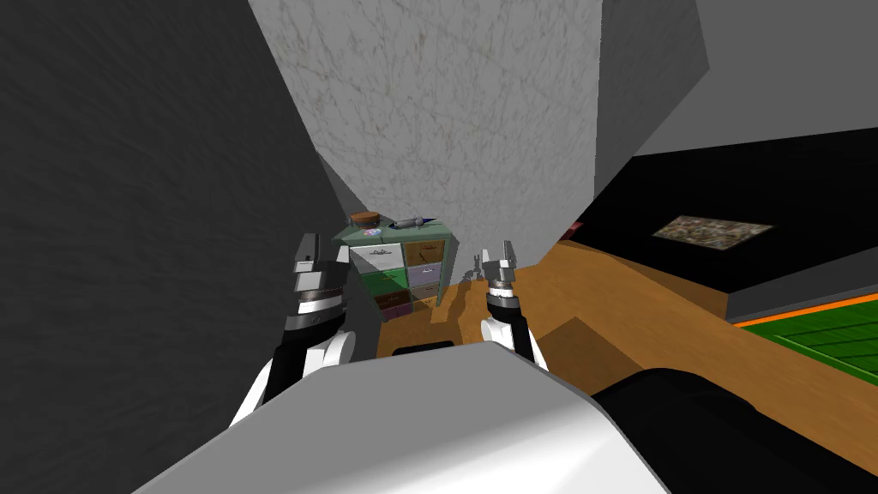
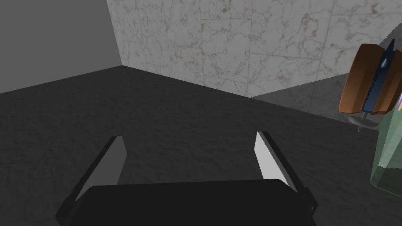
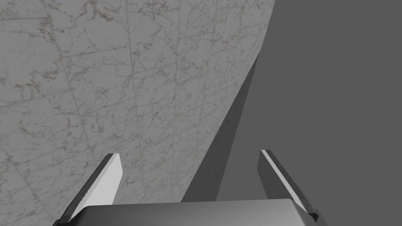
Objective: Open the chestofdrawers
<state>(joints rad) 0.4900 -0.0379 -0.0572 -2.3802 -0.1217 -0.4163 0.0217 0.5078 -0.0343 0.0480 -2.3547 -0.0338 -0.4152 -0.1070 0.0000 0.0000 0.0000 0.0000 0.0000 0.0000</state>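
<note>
Marble wall point(image 1: 446, 111) behind chest point(image 1: 401, 268); left gripper point(image 2: 188, 135), right gripper point(image 3: 189, 153) spread.

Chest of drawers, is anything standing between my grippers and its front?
Nothing visible does. The chest of drawers stands ahead, between the open left gripper and the open right gripper, with wooden floor before its drawer fronts.

marble-tiled wall point(image 1: 446, 111) straight ahead, dark grey wall point(image 1: 129, 214) at left. brown wooden floor point(image 1: 617, 309) runs right, green tiled mat point(image 1: 823, 334) at far right edge. framed picture point(image 1: 712, 231) lies in black area point(image 1: 772, 184). brown round pot point(image 1: 365, 219) beside small grey object point(image 1: 407, 223).
</note>
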